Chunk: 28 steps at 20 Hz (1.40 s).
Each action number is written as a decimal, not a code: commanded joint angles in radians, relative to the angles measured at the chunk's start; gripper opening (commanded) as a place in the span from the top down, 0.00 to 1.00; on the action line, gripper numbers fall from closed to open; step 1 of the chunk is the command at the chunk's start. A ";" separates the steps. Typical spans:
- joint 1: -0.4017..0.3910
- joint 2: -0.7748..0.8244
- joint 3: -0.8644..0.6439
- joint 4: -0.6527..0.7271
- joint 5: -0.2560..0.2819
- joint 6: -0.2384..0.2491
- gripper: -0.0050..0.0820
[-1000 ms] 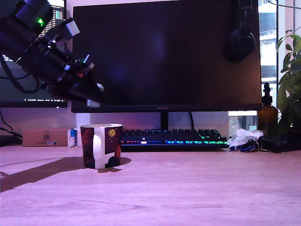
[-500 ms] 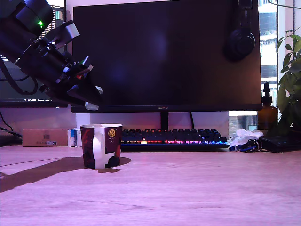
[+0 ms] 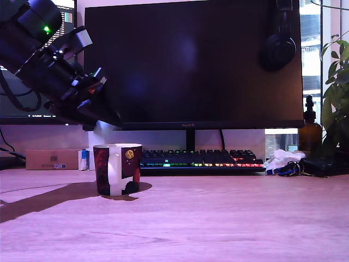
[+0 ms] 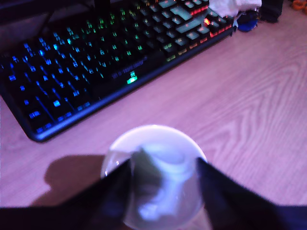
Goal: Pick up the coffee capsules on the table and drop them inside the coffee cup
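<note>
— Claw (image 3: 107, 119) state, please?

— Opening to release the capsule (image 4: 154, 188). In the wrist view the two dark fingers (image 4: 112, 199) stand on either side of a pale, blurred pod. In the exterior view the capsule (image 3: 103, 129) shows as a pale patch at the claw's tip.

— Where is that over the scene?

— Directly above the cup (image 3: 117, 169), clear of its rim. The wrist view looks down at a slant into the white mouth of the cup (image 4: 144, 128), with the capsule inside that ring as seen from above.

— And the arm?

— It slants down from the exterior view's upper left, with a green light on its body.

— The cup itself?

— Upright on the surface (image 3: 229, 218), at the exterior view's left, white handle turned toward the near side and gold emblem facing the camera.

— What lies farther out?

— A lit keyboard (image 3: 199, 159) just behind the cup, under a dark monitor (image 3: 191, 65). Headphones (image 3: 278, 46) hang on the monitor's upper right corner. At far right are a brown bottle (image 3: 310, 134) and a plant (image 3: 338, 82); at far left, a cardboard box (image 3: 52, 159).
</note>
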 commanded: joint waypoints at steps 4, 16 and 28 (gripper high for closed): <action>-0.002 0.014 0.040 -0.023 0.001 0.007 0.40; -0.002 -0.063 0.070 -0.122 0.021 -0.004 0.97; 0.032 -0.200 0.008 -0.275 0.082 -0.055 0.97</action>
